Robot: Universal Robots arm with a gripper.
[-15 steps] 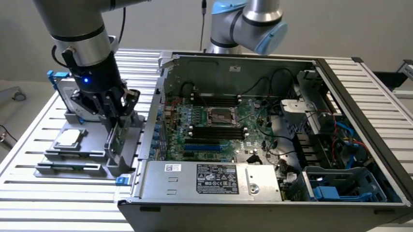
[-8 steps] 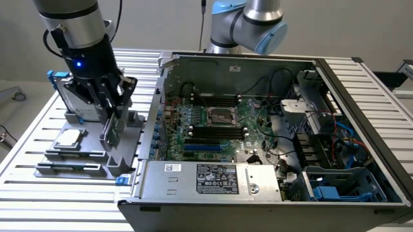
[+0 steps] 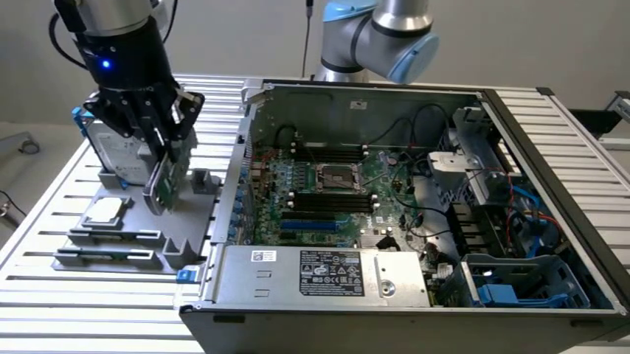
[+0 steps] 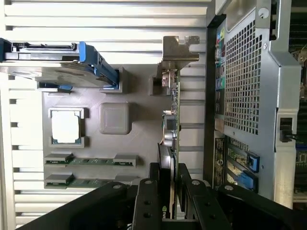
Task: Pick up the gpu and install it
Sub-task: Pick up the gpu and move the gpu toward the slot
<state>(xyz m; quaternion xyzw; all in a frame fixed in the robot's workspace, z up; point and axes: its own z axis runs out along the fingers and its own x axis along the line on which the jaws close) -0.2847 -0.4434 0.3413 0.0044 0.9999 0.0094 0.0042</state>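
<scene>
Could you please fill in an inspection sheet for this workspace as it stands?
Surface: slatted metal table carrying a grey parts tray and an open computer case.
Job's things: gpu upright, edge-on over the tray, beside the case.
Clutter: hard drive, processor chip and memory sticks in the tray.
Gripper: gripper shut on the gpu.
Cables: black and blue cables inside the case.
Surroundings: pale wall.
</scene>
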